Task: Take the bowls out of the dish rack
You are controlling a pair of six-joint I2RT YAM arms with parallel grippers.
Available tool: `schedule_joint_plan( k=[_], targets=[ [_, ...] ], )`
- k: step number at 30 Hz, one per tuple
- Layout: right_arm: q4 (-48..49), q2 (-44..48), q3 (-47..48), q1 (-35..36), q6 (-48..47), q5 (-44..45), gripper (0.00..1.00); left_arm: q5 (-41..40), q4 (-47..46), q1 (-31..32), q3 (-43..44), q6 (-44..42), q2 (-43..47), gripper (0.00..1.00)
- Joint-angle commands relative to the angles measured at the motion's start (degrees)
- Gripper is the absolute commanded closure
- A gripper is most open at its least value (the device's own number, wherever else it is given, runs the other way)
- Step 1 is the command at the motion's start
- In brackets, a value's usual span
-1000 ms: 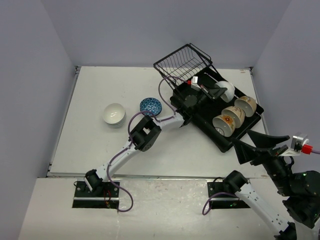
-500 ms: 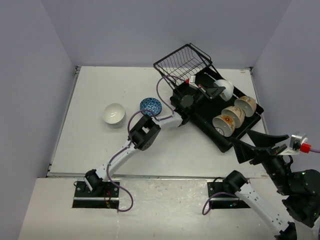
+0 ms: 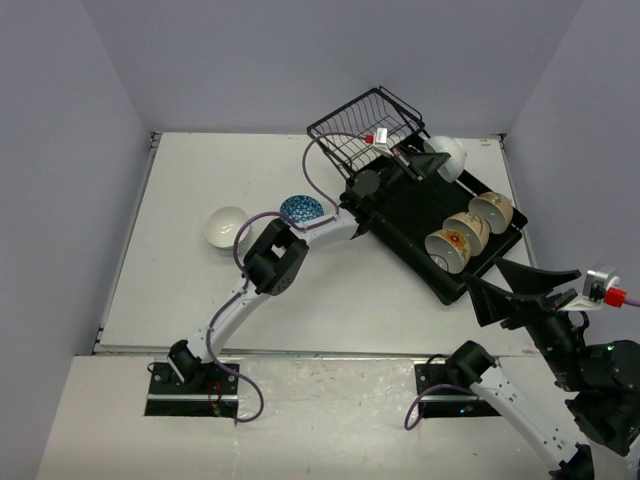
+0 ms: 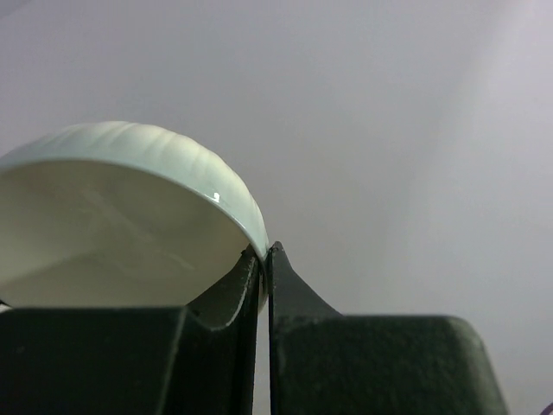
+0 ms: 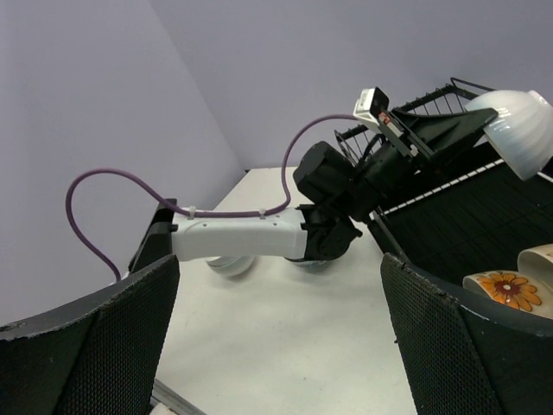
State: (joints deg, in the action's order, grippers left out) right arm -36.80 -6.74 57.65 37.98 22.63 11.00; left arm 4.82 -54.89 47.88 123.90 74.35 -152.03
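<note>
White bowl (image 3: 449,152): held above the far end of the dish rack (image 3: 412,222), just beside the tilted wire basket (image 3: 362,122). No contact seen with tray or basket. Mouth turned back toward the wrist, bowl tilted.

Left gripper (image 3: 430,162): narrow, fingers (image 4: 223,298) pinched on the rim only.

Right gripper (image 3: 522,292): spread wide, holding nothing, parked off the tray's near right corner.

In the rack: 3 bowls on edge in a row, flower-patterned bowl (image 3: 446,247) nearest, cream bowls (image 3: 480,220) behind it.

On the table: blue-patterned bowl (image 3: 300,208), partly under the left forearm; white stack (image 3: 225,228) further left.

Probable step: carry-over to the table. Set-down ground lies left of and nearer than the gripper, past the basket's front corner. Left arm already on that side; right arm well apart from it.

Room: basket wires close on the bowl's left, so up and clear first, then across. Bare table in front of both placed bowls and left of the stack. Rim pinch alone, so swing or slip likely under a quick turn.
</note>
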Motion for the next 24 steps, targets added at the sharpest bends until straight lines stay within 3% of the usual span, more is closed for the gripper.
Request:
schedule_joint_plan(
  k=[1,6,10,13,16,24],
  targets=[
    [1.6,-1.4,1.5,0.4,-0.9,1.5,0.01,2.9,-5.1,-0.3,3.4,-2.7,5.9,1.0],
    [1.4,-0.9,2.4,0.4,-1.4,4.2,0.01,6.4,1.8,0.0,3.2,-11.9,11.6,1.0],
    [1.4,-0.2,2.4,0.3,-1.6,6.3,0.01,4.8,9.9,0.0,-2.2,-20.3,22.1,1.0],
    [1.6,0.0,2.8,0.3,-1.6,7.1,0.01,0.2,23.0,-0.1,-4.0,-30.3,29.8,1.0],
    [1.6,-0.4,3.1,0.4,-1.9,7.6,0.01,-9.9,45.1,-0.3,-3.5,-41.4,37.0,1.0],
    [1.6,-2.6,2.6,0.4,-3.1,9.3,0.01,-33.1,83.7,-4.6,-15.3,-48.9,59.2,1.0]
  ],
)
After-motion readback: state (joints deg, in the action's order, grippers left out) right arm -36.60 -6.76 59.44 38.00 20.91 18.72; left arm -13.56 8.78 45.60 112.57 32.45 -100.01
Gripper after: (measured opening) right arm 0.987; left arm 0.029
